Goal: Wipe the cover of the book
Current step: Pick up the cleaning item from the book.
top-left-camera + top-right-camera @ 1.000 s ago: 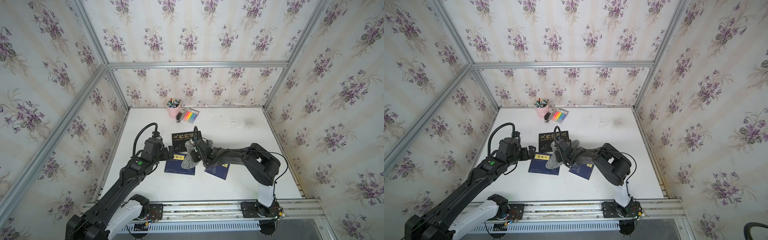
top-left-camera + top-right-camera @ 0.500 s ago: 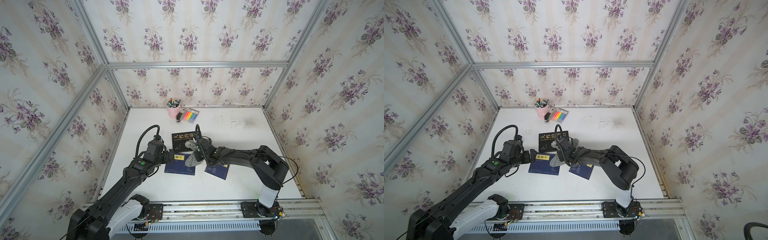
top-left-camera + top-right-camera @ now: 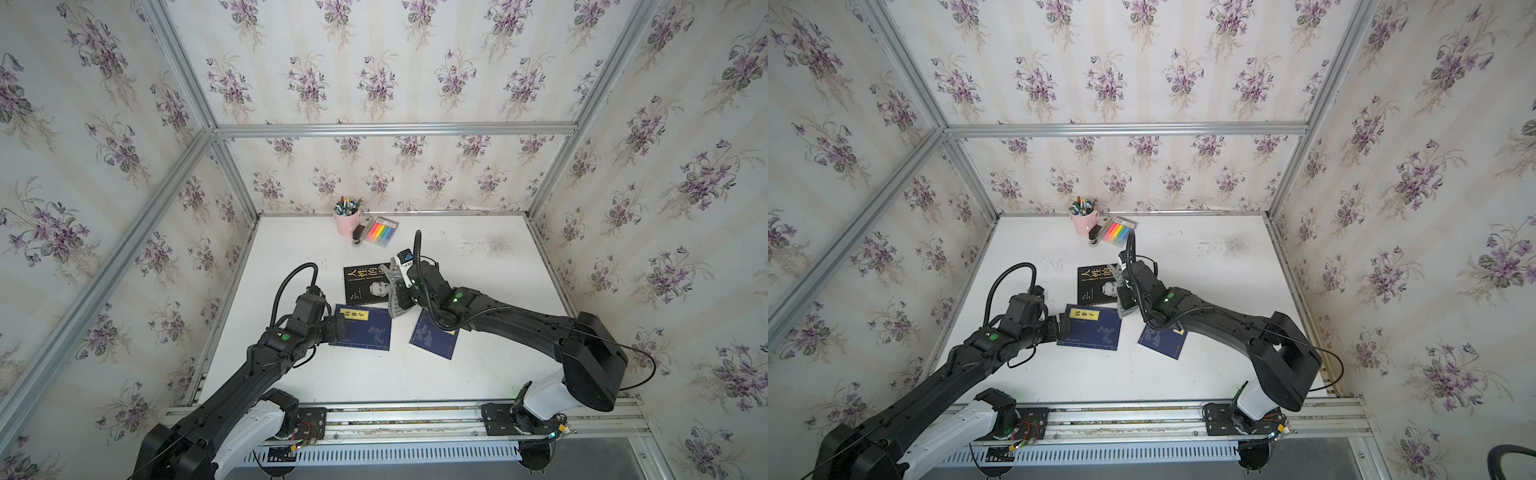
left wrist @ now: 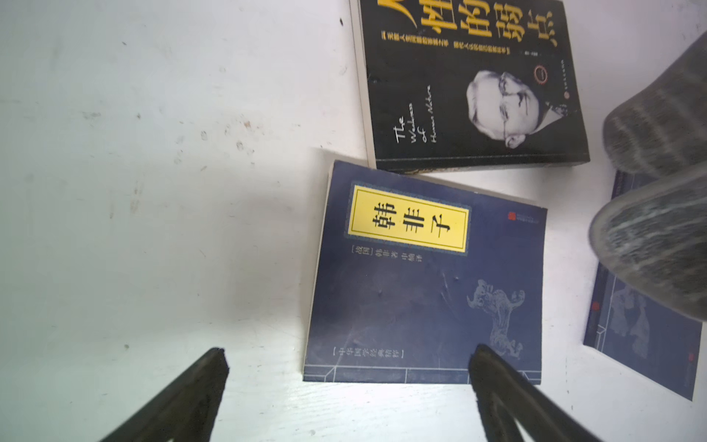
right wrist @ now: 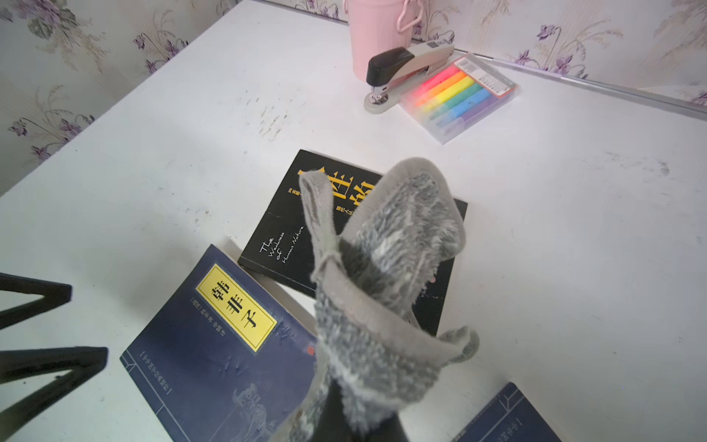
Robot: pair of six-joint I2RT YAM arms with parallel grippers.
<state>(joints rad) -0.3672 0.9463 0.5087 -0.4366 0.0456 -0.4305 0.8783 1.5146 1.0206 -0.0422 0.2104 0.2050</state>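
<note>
A dark blue book with a yellow label (image 3: 361,328) (image 3: 1090,328) (image 4: 421,275) (image 5: 214,344) lies flat left of centre. Behind it lies a black book (image 3: 368,284) (image 4: 470,84) (image 5: 275,245). Another blue book (image 3: 434,338) (image 4: 642,333) lies to the right, partly under the right arm. My right gripper (image 3: 397,297) (image 5: 355,421) is shut on a grey fluffy cloth (image 3: 395,291) (image 3: 1124,291) (image 5: 382,287). The cloth hangs above the table, over the black book's right edge, and hides the fingers. My left gripper (image 3: 338,326) (image 4: 350,354) stands open at the labelled book's left edge, with nothing in it.
A pink pen cup (image 3: 347,220), a stapler (image 5: 405,72) and a pack of coloured highlighters (image 3: 381,232) (image 5: 459,95) stand at the back of the white table (image 3: 478,270). Flowered walls close the table on three sides.
The right gripper closed on the cloth and lifted it off the books, moving slightly back. The left gripper shifted slightly along the labelled book's left edge and stayed open.
</note>
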